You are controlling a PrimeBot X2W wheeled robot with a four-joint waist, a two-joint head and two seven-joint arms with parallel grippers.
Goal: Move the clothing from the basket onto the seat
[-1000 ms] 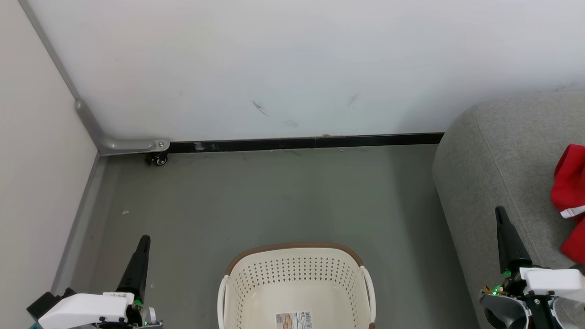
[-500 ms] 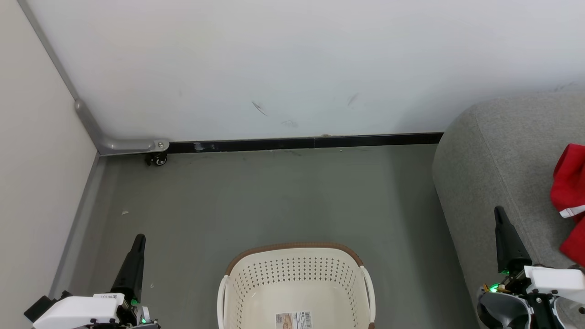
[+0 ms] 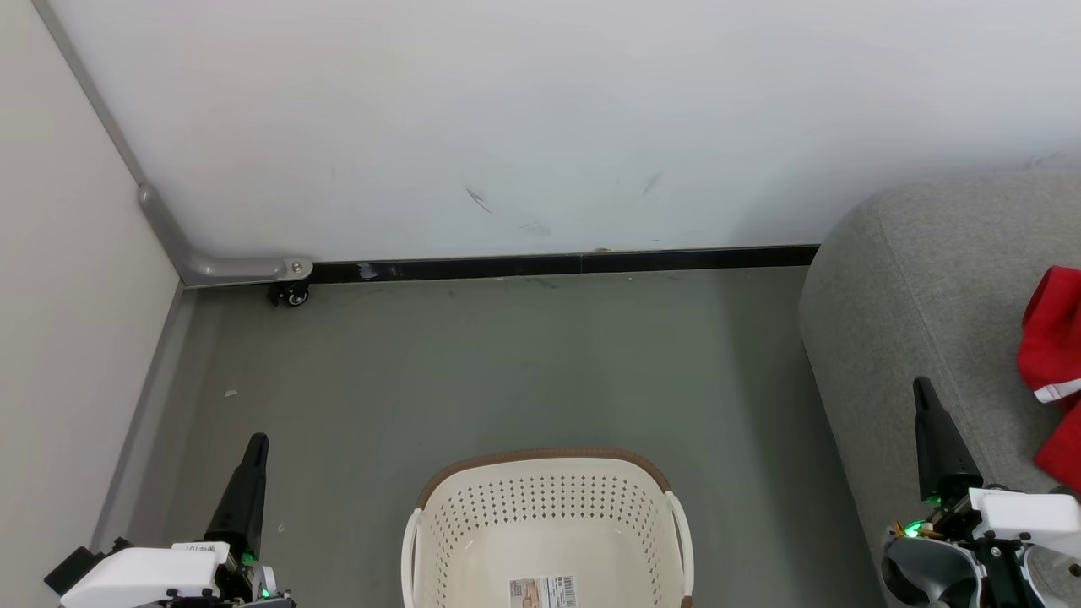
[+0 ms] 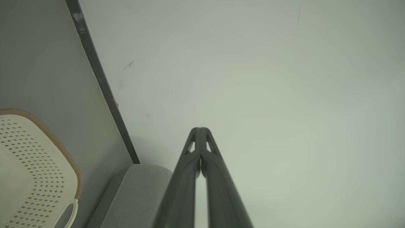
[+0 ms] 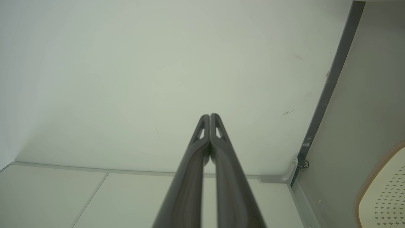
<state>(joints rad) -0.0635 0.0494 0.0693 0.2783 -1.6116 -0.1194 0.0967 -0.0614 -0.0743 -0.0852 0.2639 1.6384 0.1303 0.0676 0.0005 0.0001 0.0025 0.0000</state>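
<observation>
You see the basket [image 3: 547, 507] standing on the grey floor [image 3: 507, 363] at the bottom middle of the head view, its bare bottom showing a barcode label [image 3: 543, 591]; the clothing [image 3: 1051, 338], red with a white trim, lies on the grey seat [image 3: 929, 279] at the right edge, cut off by the frame; the seat stands right of the basket, apart from it, against the white wall [image 3: 549, 127]; your left gripper [image 3: 257, 442] hangs over the floor left of the basket, fingers pressed together, holding nothing; your right gripper [image 3: 920, 388] sits over the seat's near left side, near the clothing but not touching it, fingers likewise closed and empty; both wrist views show the finger pairs meeting at the tips, aimed at the wall; a small caster wheel [image 3: 293, 295] sits by the dark skirting [image 3: 557, 266] in the far left corner.
</observation>
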